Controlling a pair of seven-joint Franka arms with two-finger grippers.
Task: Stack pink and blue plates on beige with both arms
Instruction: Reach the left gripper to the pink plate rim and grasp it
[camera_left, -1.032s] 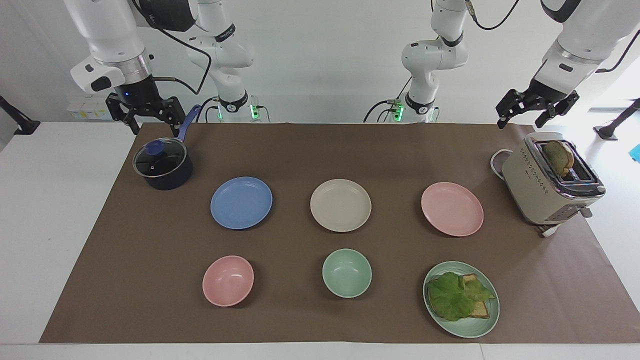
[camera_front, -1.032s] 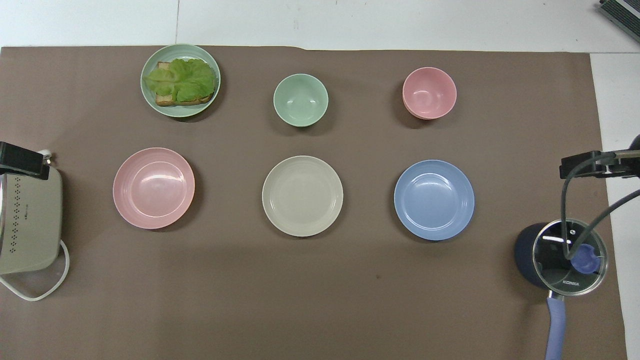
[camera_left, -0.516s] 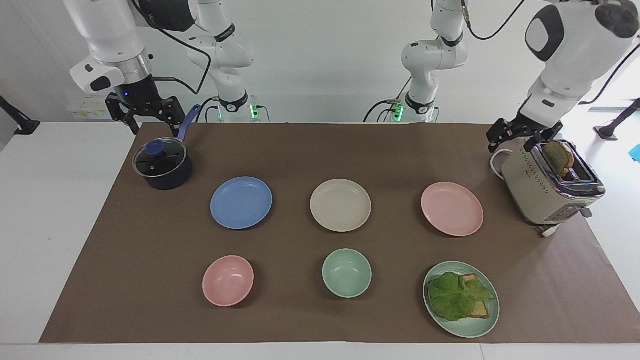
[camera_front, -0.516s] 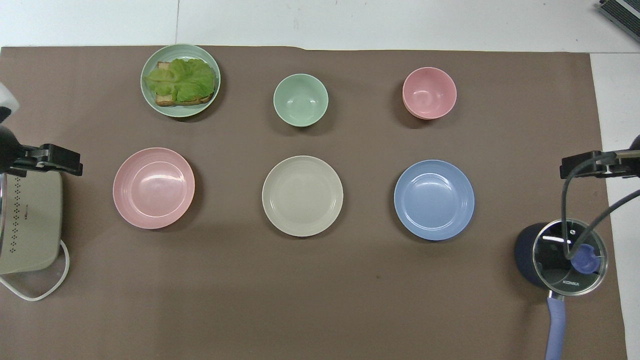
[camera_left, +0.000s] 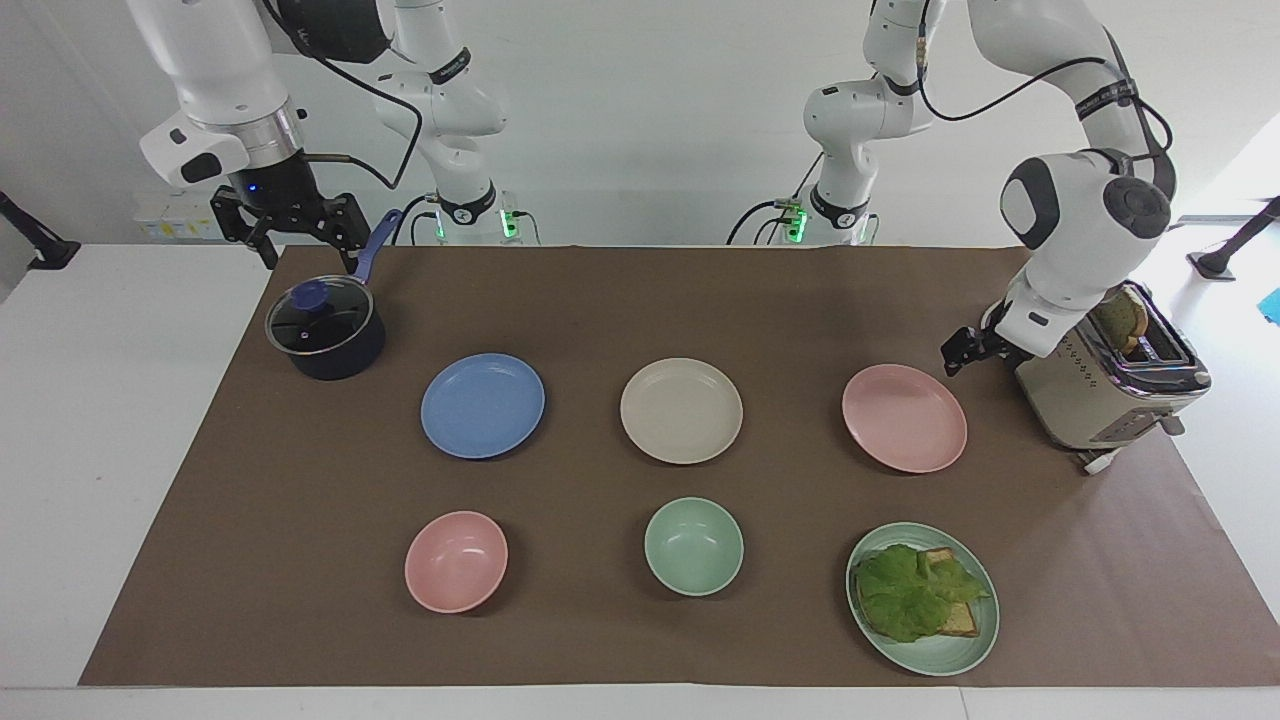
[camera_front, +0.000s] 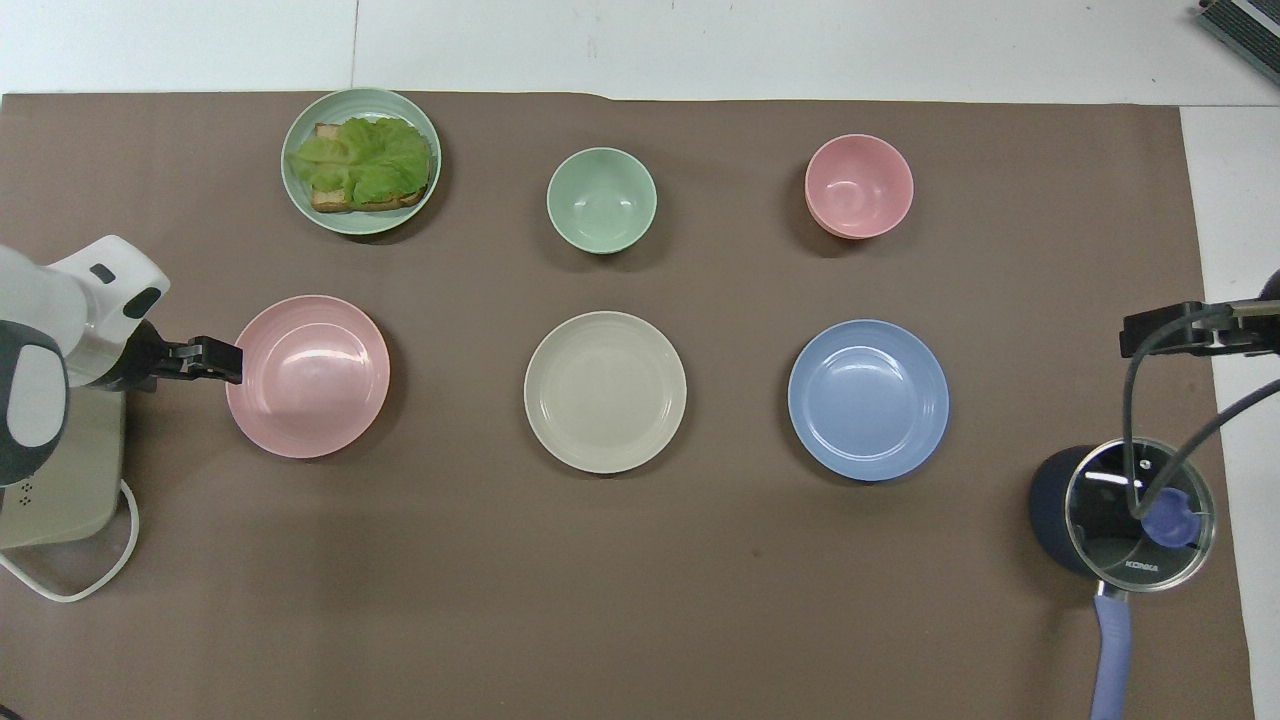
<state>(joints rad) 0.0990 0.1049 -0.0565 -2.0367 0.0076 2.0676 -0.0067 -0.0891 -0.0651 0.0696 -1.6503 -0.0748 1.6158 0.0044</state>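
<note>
The beige plate (camera_left: 681, 410) (camera_front: 605, 391) lies in the middle of the brown mat. The blue plate (camera_left: 482, 405) (camera_front: 868, 399) sits beside it toward the right arm's end. The pink plate (camera_left: 904, 418) (camera_front: 307, 376) is beside it toward the left arm's end. My left gripper (camera_left: 962, 350) (camera_front: 218, 360) is low, between the toaster and the pink plate, still above the table and short of the plate's rim; it is open and holds nothing. It does not touch the rim. My right gripper (camera_left: 292, 238) (camera_front: 1165, 330) waits, open and empty, above the mat's edge by the pot.
A beige toaster (camera_left: 1100, 375) with a bread slice stands at the left arm's end. A dark pot (camera_left: 325, 328) with a glass lid is near the right gripper. Farther from the robots lie a pink bowl (camera_left: 456, 561), a green bowl (camera_left: 694, 546) and a green plate (camera_left: 975, 640) with lettuce toast.
The left arm has swung down from above the toaster toward the pink plate, bringing its gripper near the plate's rim. The right arm and all the plates have stayed still.
</note>
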